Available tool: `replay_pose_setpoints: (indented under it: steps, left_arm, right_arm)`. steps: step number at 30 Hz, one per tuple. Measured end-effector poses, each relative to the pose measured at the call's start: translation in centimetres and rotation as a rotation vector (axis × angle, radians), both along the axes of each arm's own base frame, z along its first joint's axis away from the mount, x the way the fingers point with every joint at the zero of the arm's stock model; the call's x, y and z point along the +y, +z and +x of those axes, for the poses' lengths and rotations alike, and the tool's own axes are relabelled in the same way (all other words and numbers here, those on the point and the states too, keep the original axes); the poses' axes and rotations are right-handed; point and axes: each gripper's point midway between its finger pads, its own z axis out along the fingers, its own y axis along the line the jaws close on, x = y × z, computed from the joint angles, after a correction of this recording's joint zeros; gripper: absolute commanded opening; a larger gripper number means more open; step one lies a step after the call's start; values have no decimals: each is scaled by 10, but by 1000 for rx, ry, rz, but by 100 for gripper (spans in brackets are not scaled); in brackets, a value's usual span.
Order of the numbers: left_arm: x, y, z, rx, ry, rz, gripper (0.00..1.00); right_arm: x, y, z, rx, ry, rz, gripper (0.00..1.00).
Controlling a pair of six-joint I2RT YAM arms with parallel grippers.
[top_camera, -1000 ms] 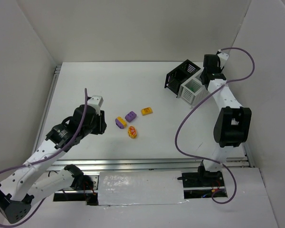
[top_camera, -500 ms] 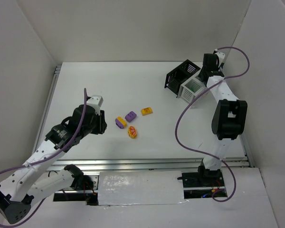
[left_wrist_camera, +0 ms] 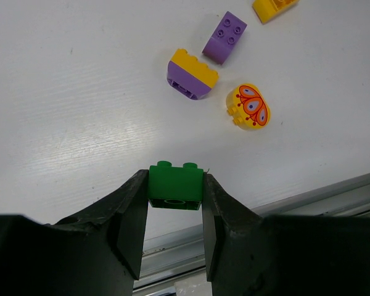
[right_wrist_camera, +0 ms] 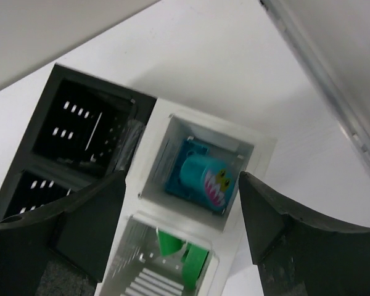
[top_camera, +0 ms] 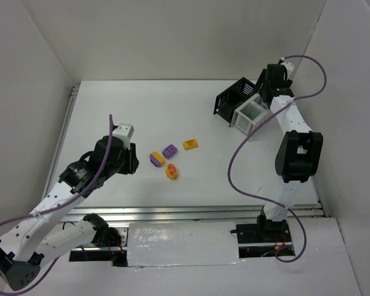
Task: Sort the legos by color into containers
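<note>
- Table (top_camera: 111, 105): white, w/ four loose bricks near the middle and both bins together at the far right.
- Right gripper (right_wrist_camera: 182, 185): hangs over the white bin (right_wrist_camera: 259, 148), jaws spread wide, nothing between them. If it dips off-centre, a finger could clip the rim and shove the bin. The black bin (right_wrist_camera: 80, 80) sits against it, so both would shift.
- Left gripper (left_wrist_camera: 175, 203): closed on the green brick (left_wrist_camera: 176, 184), pinched by its ends right at the fingertips, over bare table nr the front rail. A thin hold, I'd say; a quick swing across could twist it loose.
- Arms on opposite sides; crowding risk if the left heads over now.
- White bin contents: teal brick (right_wrist_camera: 200, 176) (shark-teeth print) in one compartment, green pieces (right_wrist_camera: 172, 246) in the next. A sloppy drop could land the green one w/ the teal.
- Loose ones: yellow-purple brick (left_wrist_camera: 191, 74), purple brick (left_wrist_camera: 224, 37), orange brick (left_wrist_camera: 274, 7), oval yellow brick (left_wrist_camera: 248, 106). All are close together, so a grab could knock a neighbour.
</note>
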Motion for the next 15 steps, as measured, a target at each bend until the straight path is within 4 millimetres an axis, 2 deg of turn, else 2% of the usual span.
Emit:
replay_pose_setpoints:
  steps: [2,4,5,6,9,12,15]
  left_arm:
    - [1,0,1,1,4,-4,0]
    - [1,1,2,5,4,-21,0]
    - [2,2,3,4,10,-30,0]
    - [3,3,5,6,15,-46,0]
    - [0,15,9,-3,9,-106,0]
    - [-22,49,11,-52,-67,-227,0]
    - [-46,96,8,-128,-173,-358,0]
  right_arm:
    - [9,4,-5,-1,25,36,82]
    - [28,16,-17,-22,89,95,84]
    - [43,24,-25,-38,137,133,99]
    - [62,33,-38,-56,203,182,100]
    - [134,73,-89,-143,475,323,99]
    - [209,111,-157,-237,801,454,100]
    - [267,116,-227,-245,1088,561,100]
